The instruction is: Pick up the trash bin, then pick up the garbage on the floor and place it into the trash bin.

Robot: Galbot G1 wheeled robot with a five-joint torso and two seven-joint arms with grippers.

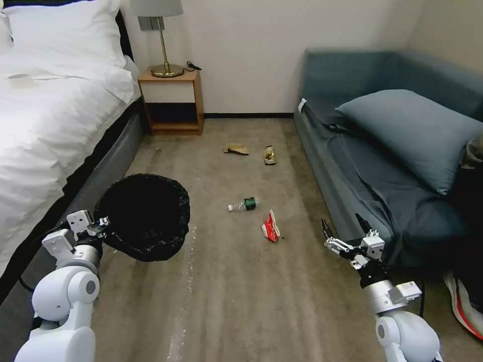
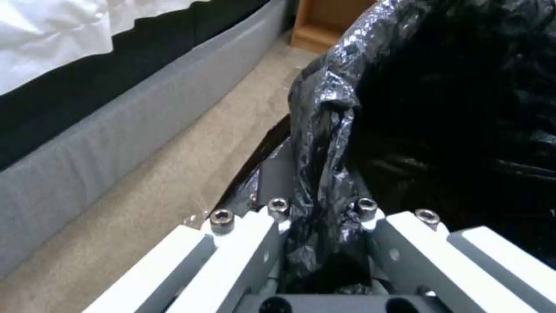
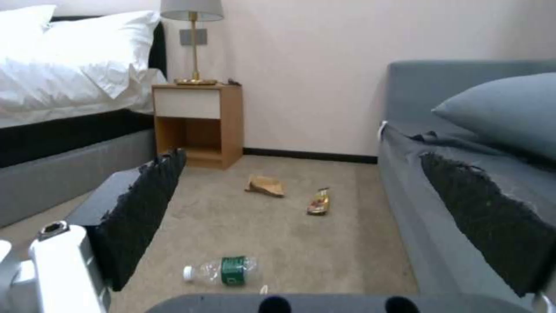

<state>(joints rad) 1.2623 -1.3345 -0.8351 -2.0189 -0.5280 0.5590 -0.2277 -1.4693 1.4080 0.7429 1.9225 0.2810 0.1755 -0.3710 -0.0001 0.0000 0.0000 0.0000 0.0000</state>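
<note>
The left gripper (image 1: 103, 222), its arm bent up beside the bed (image 1: 45, 125), has its jaws clenched on the crinkled, glossy black bag at the rim of the trash bin (image 1: 143, 216), holding it above the floor (image 1: 241, 291). The right gripper (image 1: 329, 236) reaches forward low by the sofa (image 1: 382, 151), jaws spread wide. On the short-pile carpet lie a clear bottle (image 1: 243, 204), a crumpled red-and-white wrapper (image 1: 271, 226), a brown-gold wrapper (image 1: 270, 155) and a tan paper scrap (image 1: 236, 149).
</note>
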